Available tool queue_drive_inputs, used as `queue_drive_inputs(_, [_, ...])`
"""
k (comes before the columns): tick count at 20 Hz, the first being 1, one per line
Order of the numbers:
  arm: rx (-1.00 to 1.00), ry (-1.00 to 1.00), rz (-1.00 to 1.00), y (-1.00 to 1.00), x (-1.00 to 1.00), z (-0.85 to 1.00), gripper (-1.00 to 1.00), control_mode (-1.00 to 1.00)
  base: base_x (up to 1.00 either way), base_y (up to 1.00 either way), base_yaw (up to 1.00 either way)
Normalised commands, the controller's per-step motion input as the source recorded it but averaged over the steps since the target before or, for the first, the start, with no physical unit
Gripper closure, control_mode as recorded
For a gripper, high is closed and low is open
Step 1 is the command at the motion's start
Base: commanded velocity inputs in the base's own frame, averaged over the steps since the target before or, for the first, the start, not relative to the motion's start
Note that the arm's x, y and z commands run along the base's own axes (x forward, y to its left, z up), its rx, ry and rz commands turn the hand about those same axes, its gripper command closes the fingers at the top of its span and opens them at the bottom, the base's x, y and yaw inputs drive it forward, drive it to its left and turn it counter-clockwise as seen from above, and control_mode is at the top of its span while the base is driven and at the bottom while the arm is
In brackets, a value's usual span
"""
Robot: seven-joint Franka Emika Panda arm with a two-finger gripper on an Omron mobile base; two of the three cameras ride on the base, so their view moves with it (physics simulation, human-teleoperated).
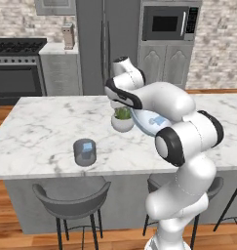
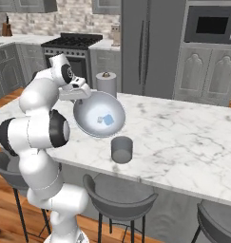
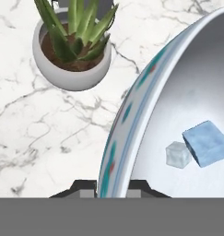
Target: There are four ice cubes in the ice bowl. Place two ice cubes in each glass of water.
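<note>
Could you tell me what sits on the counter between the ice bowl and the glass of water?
In the left base view, the potted plant stands between the ice bowl and the glass of water, close beside the bowl.

The bowl [image 2: 99, 114] is held tilted above the bench [image 2: 183, 137] — two ice cubes [image 3: 204, 143] lie inside it. A glass [image 2: 121, 149] stands just before it; a plant pot [image 1: 123, 119] is set beside it.
</note>
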Motion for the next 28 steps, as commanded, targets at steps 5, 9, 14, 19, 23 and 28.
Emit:
queue_drive_inputs(5, [0.00,0.00,-0.03,-0.21,0.00,0.00,1.00,-1.00,0.00,0.00,0.00])
queue_drive_inputs(9, [0.00,0.00,-0.01,-0.03,0.00,0.00,1.00,-1.00,0.00,0.00,0.00])
queue_drive_inputs(14, [0.00,-0.01,0.00,0.00,0.00,0.00,1.00,-1.00,0.00,0.00,0.00])
queue_drive_inputs(19, [0.00,-0.02,0.00,-0.02,0.00,0.02,1.00,-1.00,0.00,0.00,0.00])
queue_drive_inputs(23, [0.00,-0.05,0.00,0.00,0.00,0.03,1.00,-1.00,0.00,0.00,0.00])
queue_drive_inputs(28, [0.00,-0.07,0.00,0.00,0.03,0.00,1.00,-1.00,0.00,0.00,0.00])
